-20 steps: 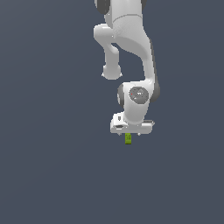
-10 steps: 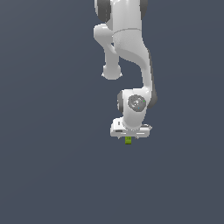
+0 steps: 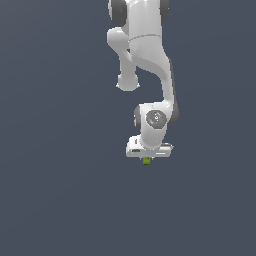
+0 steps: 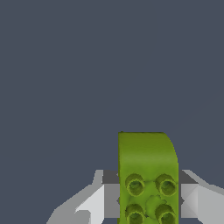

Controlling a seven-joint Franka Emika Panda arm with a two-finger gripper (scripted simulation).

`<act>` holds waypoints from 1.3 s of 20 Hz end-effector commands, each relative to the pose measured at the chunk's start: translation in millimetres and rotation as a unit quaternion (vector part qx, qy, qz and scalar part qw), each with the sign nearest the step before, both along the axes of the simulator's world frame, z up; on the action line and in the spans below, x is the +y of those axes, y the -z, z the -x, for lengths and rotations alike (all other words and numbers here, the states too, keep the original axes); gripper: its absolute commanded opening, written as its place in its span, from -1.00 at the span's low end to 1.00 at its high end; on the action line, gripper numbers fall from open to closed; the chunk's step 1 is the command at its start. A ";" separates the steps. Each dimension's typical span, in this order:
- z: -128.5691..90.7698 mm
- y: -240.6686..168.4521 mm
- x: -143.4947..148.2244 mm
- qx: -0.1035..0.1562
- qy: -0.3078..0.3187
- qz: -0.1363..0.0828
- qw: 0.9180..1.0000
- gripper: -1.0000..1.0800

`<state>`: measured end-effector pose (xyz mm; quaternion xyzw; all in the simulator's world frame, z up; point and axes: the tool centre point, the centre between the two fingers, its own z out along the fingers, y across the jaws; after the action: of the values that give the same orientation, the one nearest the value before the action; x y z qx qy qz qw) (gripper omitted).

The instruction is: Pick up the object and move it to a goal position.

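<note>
The object is a small yellow-green block point(image 3: 146, 160) with round studs on one face. In the exterior view only its tip shows under the white hand. In the wrist view the block point(image 4: 147, 175) stands large between the two fingers point(image 4: 94, 203), which press on its sides. My gripper point(image 3: 147, 159) is shut on the block, which still rests on the dark grey floor.
A plain dark grey surface point(image 3: 60, 190) fills both views. No other objects, containers or markers show.
The gripper has come down slightly over the block and the arm has reached down; less of the block shows below the hand than a second ago.
</note>
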<state>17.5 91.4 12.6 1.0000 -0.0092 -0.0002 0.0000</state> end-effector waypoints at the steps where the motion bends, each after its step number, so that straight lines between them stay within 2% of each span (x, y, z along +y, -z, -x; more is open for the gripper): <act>1: -0.2 0.2 0.0 0.000 0.000 0.000 1.000 -1.00; 7: -1.2 -2.7 0.5 0.000 0.000 0.000 1.000 -1.00; 13: -10.1 -22.4 4.6 0.000 0.000 0.000 1.000 -1.00; 26: -55.1 -117.8 24.9 0.000 0.000 0.000 1.000 -1.00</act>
<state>66.5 113.5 117.0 1.0000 -0.0092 0.0000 0.0000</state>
